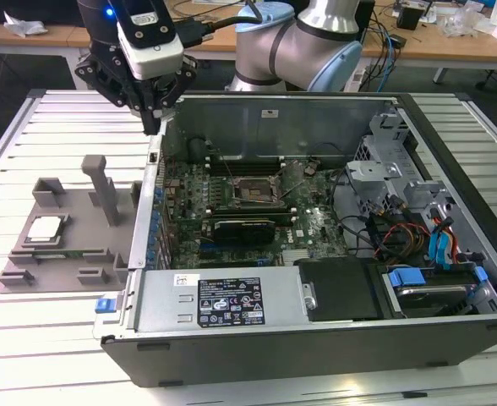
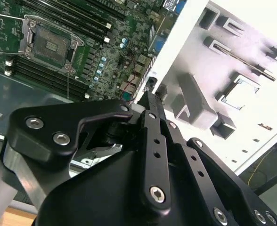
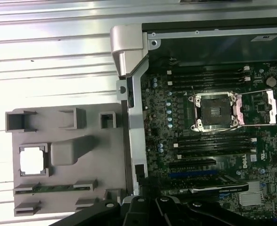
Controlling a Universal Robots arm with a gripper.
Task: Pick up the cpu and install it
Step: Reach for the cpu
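The cpu (image 1: 46, 228) lies flat in a square recess of the grey plastic fixture (image 1: 79, 254), silvery top up, on the table at the exterior view's left of the computer case. It also appears in both wrist views (image 2: 240, 92) (image 3: 32, 161). The open cpu socket (image 1: 253, 193) (image 3: 214, 110) (image 2: 51, 44) sits in the middle of the motherboard, its metal frame swung back. My gripper (image 1: 153, 125) (image 2: 150, 96) hangs shut and empty above the case's wall nearest the fixture, well above both cpu and socket.
The open computer case (image 1: 451, 338) holds memory sticks, a card, cables and a drive cage (image 1: 384, 178). An upright grey post (image 1: 103, 190) and blocks stand on the fixture near the cpu. The slatted metal table (image 1: 54, 338) surrounds the case.
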